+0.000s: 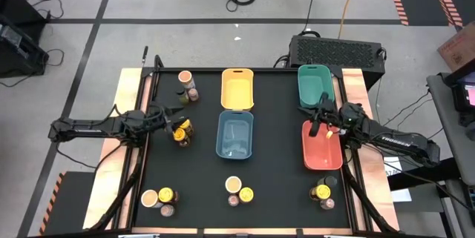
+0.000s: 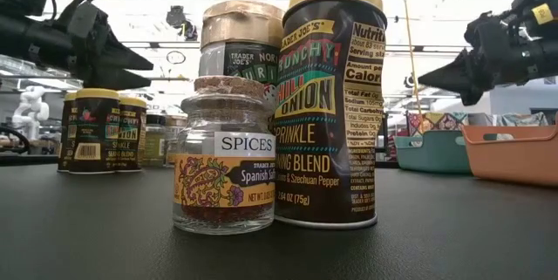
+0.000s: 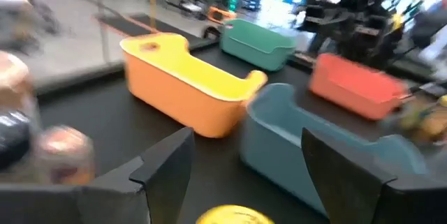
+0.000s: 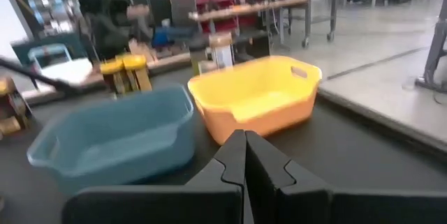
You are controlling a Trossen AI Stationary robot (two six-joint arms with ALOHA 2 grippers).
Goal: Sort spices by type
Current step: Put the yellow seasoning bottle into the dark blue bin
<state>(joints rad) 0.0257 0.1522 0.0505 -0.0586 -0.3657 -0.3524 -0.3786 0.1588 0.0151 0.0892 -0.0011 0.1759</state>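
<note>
On the black table (image 1: 274,186), seen from above, the spice jars sit in five small clusters. One group (image 1: 187,86) is at about eleven o'clock of the table, near the far left corner; another, with yellow lids (image 1: 182,130), is at nine o'clock by the left edge. Three more groups line the near edge: at seven o'clock (image 1: 159,199), at six o'clock (image 1: 237,191) and at five o'clock (image 1: 323,193).

The four trays all look empty. The yellow tray (image 1: 237,90) is at twelve o'clock, with the blue tray (image 1: 234,136) just in front of it toward the table's middle. The green tray (image 1: 314,84) is at one o'clock and the red tray (image 1: 321,147) at three o'clock.

The left gripper (image 1: 171,121) hangs at nine o'clock, right over the yellow-lidded jars, its fingers (image 3: 167,168) standing partly apart with nothing between them (a yellow lid (image 3: 234,215) shows just below them in the wrist view).

The right gripper (image 1: 320,121) hovers at two o'clock, over the gap between the green and red trays, its fingers pressed fully together and holding nothing.
</note>
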